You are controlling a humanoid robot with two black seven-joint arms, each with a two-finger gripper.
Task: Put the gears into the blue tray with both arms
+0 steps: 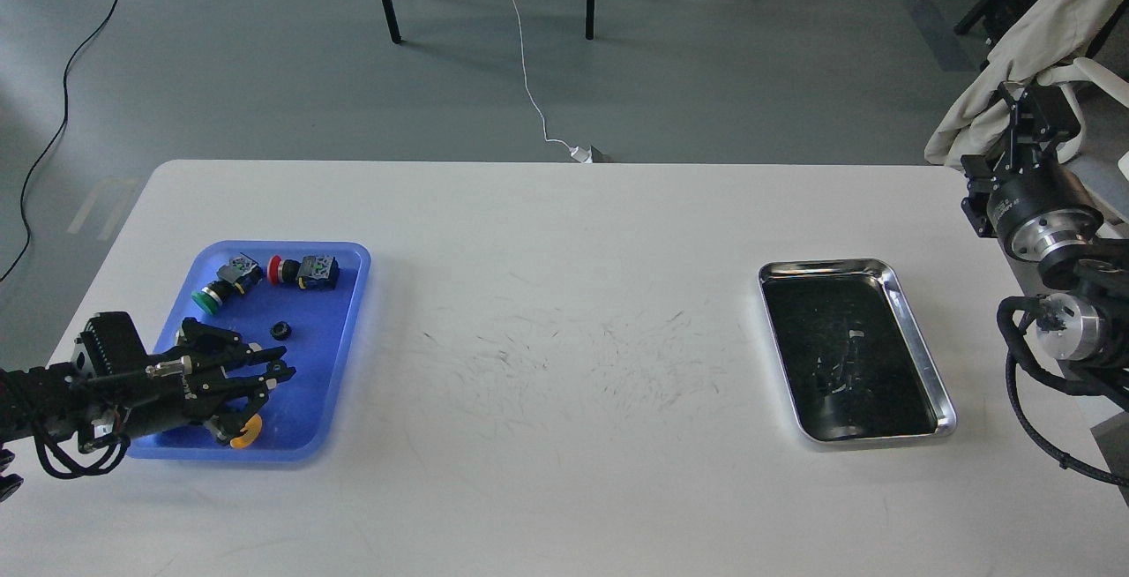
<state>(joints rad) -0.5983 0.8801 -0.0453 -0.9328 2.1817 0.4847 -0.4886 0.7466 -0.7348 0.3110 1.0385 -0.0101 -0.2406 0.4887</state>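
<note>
The blue tray point(340, 330) lies on the left part of the white table. One small black gear point(280, 329) rests inside it, near the middle. My left gripper point(265, 396) hovers over the tray's near half, just below the gear and apart from it. Its fingers are nearly closed. My right arm stands at the table's far right edge. Its gripper point(1028, 118) is dark and seen against a cloth, so its fingers cannot be told apart.
The blue tray also holds a green-capped switch point(214, 292), a red-capped switch point(302, 270) and a yellow-capped one point(244, 434) partly under my left gripper. A shiny steel tray point(920, 340) with a dark inside sits at the right. Chair legs and cables lie on the floor beyond.
</note>
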